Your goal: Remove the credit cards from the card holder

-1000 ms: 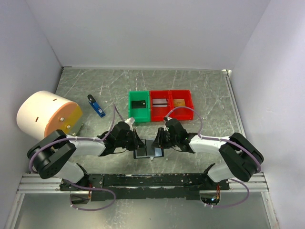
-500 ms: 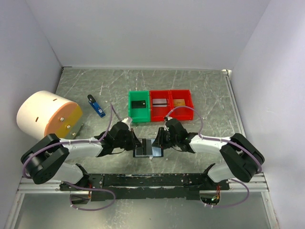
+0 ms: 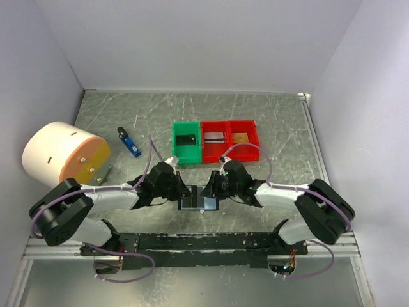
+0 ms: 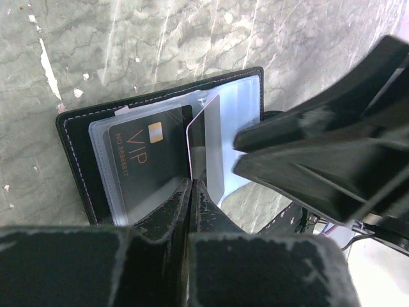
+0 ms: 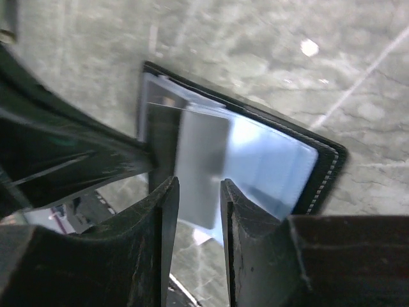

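Note:
The black card holder point(image 3: 199, 204) lies open near the front edge, between both grippers. In the left wrist view it point(image 4: 80, 160) shows pale clear sleeves, a black VIP card point(image 4: 144, 160) in the left sleeve and a silvery grey card point(image 4: 214, 147) tilted up out of the middle. My left gripper point(image 4: 192, 183) is shut on that card's lower edge. My right gripper point(image 5: 197, 187) is slightly open, its jaws just over the same grey card point(image 5: 201, 153) and the blue sleeves point(image 5: 268, 166). In the top view the left gripper point(image 3: 183, 192) and the right gripper point(image 3: 211, 189) face each other.
A green bin point(image 3: 176, 142) holds a black card point(image 3: 186, 139). Two red bins point(image 3: 229, 151) behind the wallet hold a silvery card point(image 3: 215, 136) and an orange-gold card point(image 3: 240, 137). A blue and black stick point(image 3: 129, 142) and a white and orange cylinder point(image 3: 62, 153) lie at the left.
My left arm has shifted a little, but its gripper has stayed nearly in place. The right gripper and the wallet have stayed in place.

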